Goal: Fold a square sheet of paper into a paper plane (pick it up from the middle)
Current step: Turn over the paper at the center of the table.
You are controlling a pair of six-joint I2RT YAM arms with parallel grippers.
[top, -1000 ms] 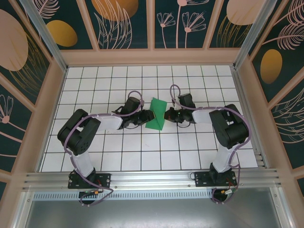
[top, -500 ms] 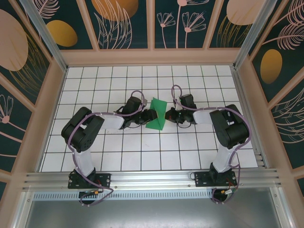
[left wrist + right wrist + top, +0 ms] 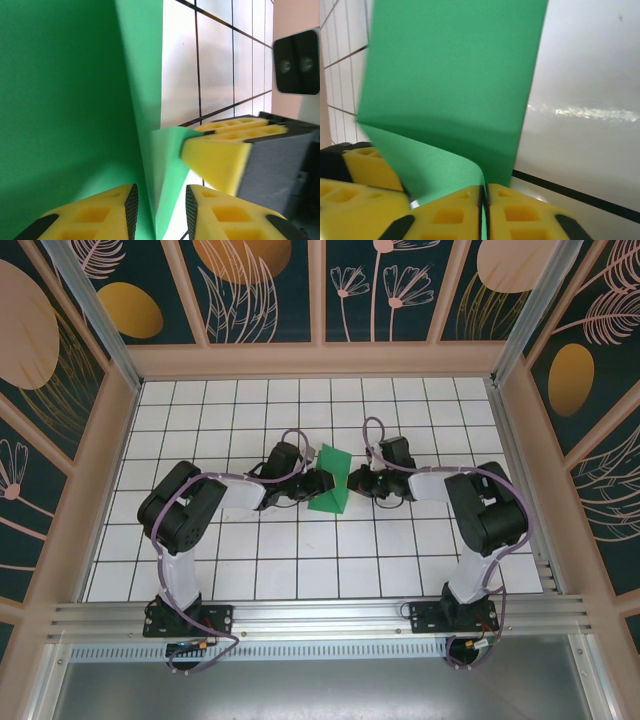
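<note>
The left tool (image 3: 319, 483) reaches in from the left to the middle of the bench (image 3: 300, 560); its wrist view shows its pads (image 3: 112, 215) a narrow gap apart, astride a raised lip of the square sheet of paper (image 3: 330, 480), with nothing to show they are pressing it. The sheet is a narrow, creased green shape, partly lifted off the grid between the two tools. The right tool (image 3: 356, 481) meets it from the right, its pads (image 3: 520, 212) closed together on the sheet's near edge, which curls up out of the seam. This looks like an early fold being set, not yet a dart. Next, I judge, the left tool must close squarely on the lip while the right holds the edges aligned; a skewed pinch would spoil the crease. The overhead view gives only the layout; the left wrist view shows the lip and the right tool's pad touching its corner; the right wrist view shows the pinch and the curl.
</note>
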